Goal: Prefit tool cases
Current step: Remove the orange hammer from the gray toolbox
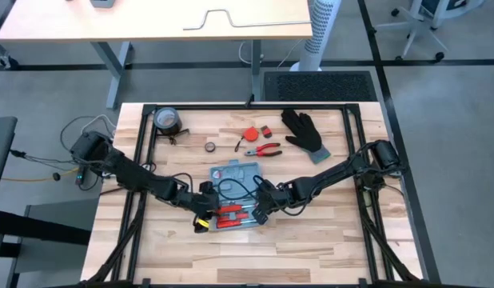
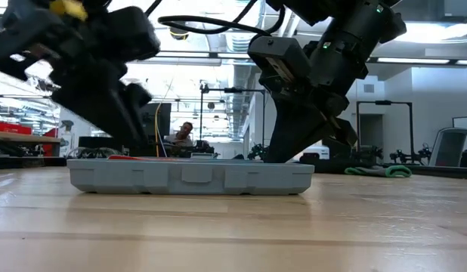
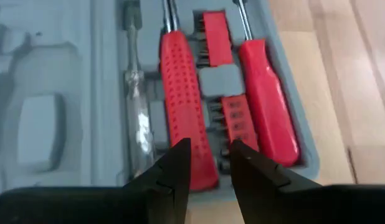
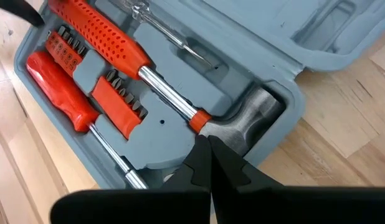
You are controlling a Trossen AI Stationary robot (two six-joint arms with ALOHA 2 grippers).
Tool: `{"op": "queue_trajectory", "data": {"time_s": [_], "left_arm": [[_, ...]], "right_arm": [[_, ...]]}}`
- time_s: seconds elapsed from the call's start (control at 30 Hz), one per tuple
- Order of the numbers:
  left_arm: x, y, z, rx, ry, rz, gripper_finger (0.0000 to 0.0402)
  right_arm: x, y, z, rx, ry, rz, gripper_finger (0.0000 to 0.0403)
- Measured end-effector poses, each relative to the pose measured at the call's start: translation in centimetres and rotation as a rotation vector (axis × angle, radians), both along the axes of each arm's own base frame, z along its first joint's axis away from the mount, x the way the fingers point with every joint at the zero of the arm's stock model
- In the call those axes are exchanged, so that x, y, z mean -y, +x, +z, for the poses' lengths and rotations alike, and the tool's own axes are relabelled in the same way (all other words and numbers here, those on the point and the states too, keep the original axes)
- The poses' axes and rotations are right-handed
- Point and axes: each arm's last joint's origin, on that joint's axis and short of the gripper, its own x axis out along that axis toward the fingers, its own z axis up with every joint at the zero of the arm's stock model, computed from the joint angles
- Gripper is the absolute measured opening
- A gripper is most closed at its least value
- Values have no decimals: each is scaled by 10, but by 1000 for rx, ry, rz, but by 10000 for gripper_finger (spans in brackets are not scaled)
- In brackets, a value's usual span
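The light-blue tool case (image 1: pixel 235 192) lies open and flat on the table, its front wall (image 2: pixel 192 175) a low band across about half of the low view. Its grey slots hold a red-handled hammer (image 3: pixel 183 87), a red screwdriver (image 3: pixel 267 106), a clear-handled screwdriver (image 3: pixel 137 118) and red bit holders (image 3: pixel 227 81). My left gripper (image 3: pixel 210 168) is open over the case's near left part, one finger on each side of the hammer handle's free end. My right gripper (image 4: pixel 208 149) is shut at the case's near right part, on the hammer by its steel head (image 4: pixel 242 124). My left gripper straddles the free end of the hammer's red handle (image 3: pixel 202 177); whether the fingers touch it I cannot tell. My right gripper sets its shut fingertips (image 4: pixel 202 152) on the hammer's neck (image 4: pixel 202 121), where the orange collar meets the steel head. It comes slanting from above. The hammer lies in its slot.
On the far half of the table lie a black glove (image 1: pixel 303 132), red pliers (image 1: pixel 263 150), a red round piece (image 1: pixel 251 134), a small ring (image 1: pixel 209 146) and a tape roll (image 1: pixel 167 120). Bare wood (image 1: pixel 327 240) lies near and right of the case.
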Motion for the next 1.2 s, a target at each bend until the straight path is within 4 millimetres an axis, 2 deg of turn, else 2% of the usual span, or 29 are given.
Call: {"op": "queue_trajectory", "data": {"time_s": [0.17,0.4,0.53,0.77,1.03,1.2], "left_arm": [[5,17,6,-8,82,-1,103],[10,31,-10,-144,166,-26,103],[12,34,-8,-174,177,-26,103],[7,35,16,-177,197,-25,103],[2,38,0,-238,143,-49,103],[1,39,0,-244,118,-50,103]], "right_arm": [[-1,0,0,1,1,0,0],[-1,0,0,4,2,0,0],[-1,0,0,4,2,1,0],[-1,0,0,6,3,1,0],[-1,0,0,8,2,3,0],[-1,0,0,7,2,4,0]]}}
